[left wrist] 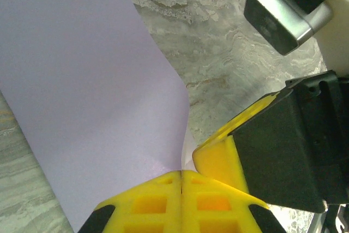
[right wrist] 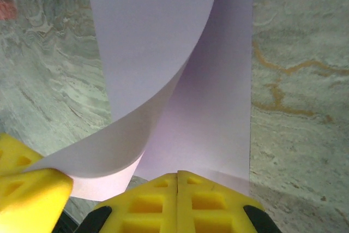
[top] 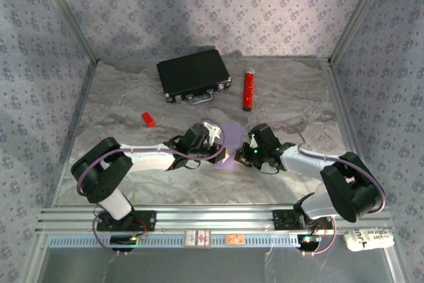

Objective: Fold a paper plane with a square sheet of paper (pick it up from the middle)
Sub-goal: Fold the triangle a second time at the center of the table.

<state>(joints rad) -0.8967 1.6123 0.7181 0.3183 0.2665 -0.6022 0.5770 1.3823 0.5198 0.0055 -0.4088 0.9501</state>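
Jaws of the left gripper [left wrist: 181, 174] are pressed together on the near edge of the square sheet of paper [top: 231, 138]. The right gripper [right wrist: 178, 175], just beside it, is shut over the flat lower part of the sheet. The sheet sits near the middle front of the table [top: 298, 111], bowed in a loose curl, its length running from the fingertips toward the far wall.
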